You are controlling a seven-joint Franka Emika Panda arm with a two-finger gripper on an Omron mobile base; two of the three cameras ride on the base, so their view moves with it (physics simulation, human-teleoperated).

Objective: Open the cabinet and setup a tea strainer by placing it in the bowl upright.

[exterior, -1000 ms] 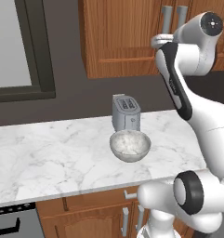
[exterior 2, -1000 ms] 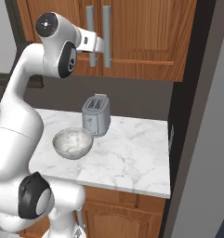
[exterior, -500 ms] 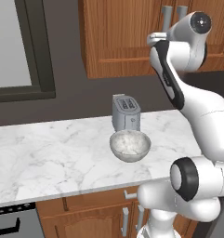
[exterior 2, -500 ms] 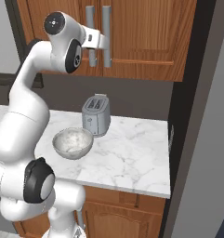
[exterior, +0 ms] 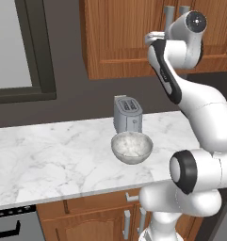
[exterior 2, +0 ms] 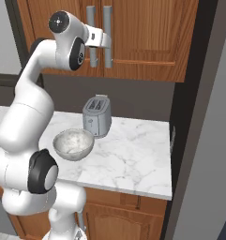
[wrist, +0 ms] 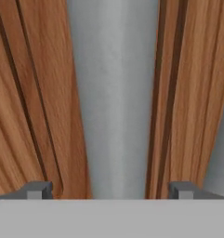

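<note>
The cabinet (exterior 2: 147, 42) hangs above the counter with both panelled doors shut. My gripper (exterior 2: 106, 40) is raised to its long grey bar handles (exterior 2: 108, 33). In the hand view one handle (wrist: 114, 93) runs straight up between the two fingertips (wrist: 39, 189), and my gripper (wrist: 111, 190) stands open around it with a small gap on each side. The light grey speckled bowl (exterior: 132, 147) (exterior 2: 73, 143) sits empty on the marble counter in front of the toaster. The tea strainer is hidden.
A grey two-slot toaster (exterior: 127, 114) (exterior 2: 97, 116) stands just behind the bowl. The marble counter (exterior 2: 138, 159) ends at a dark wall panel (exterior 2: 180, 117) on the right. Lower wooden cabinets (exterior: 96, 221) and an oven edge (exterior: 11, 223) lie below.
The hand has moved slightly up and in toward the cabinet doors, open around the handle. Bowl and toaster have not moved.
</note>
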